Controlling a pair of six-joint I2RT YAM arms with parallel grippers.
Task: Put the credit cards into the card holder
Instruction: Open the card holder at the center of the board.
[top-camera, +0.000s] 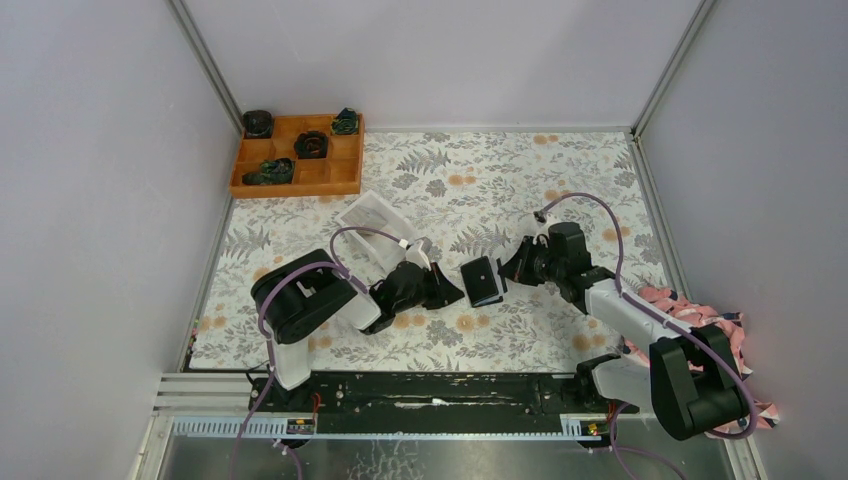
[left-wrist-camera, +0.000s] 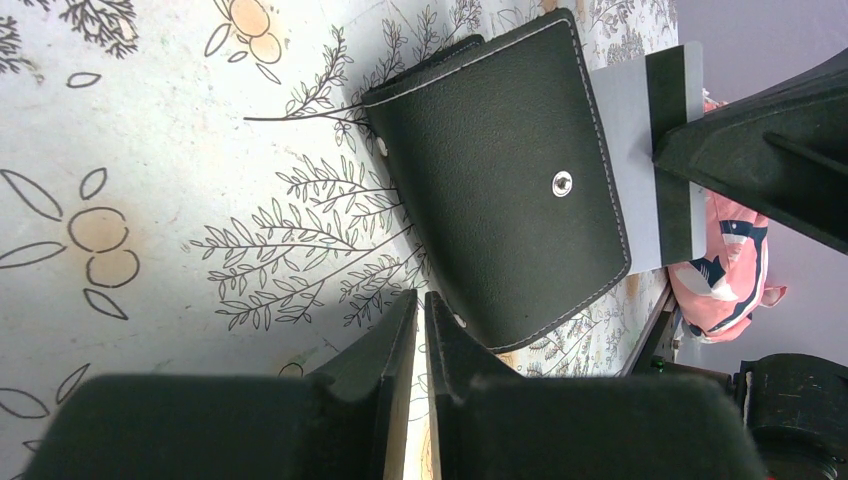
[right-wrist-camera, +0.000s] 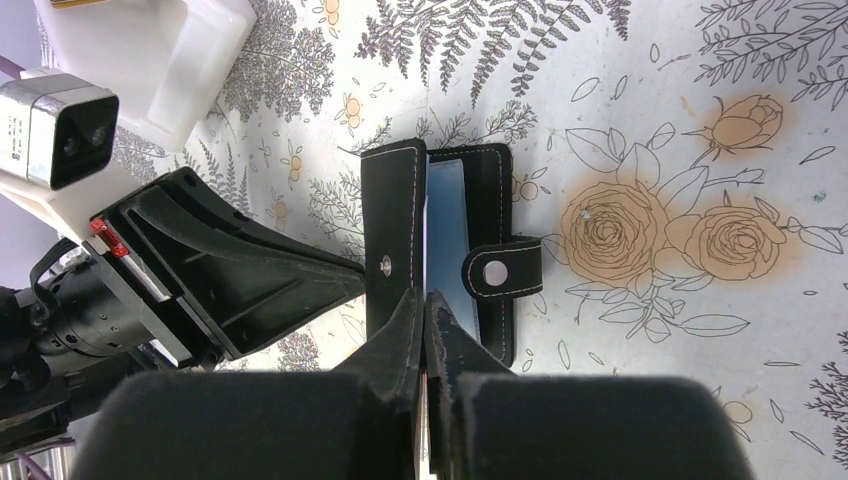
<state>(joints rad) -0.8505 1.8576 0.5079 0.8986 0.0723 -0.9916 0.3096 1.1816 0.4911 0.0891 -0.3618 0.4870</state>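
Right wrist view showed the right hand (right-wrist-camera: 424, 305) clenched on a grey card (left-wrist-camera: 625, 110) partly tucked into the card holder (right-wrist-camera: 392, 200) on the surface (right-wrist-camera: 650, 100), left hand (left-wrist-camera: 420, 305) nearly closed at its edge, grip unclear; insertion step, next likely a straight push with holder braced.
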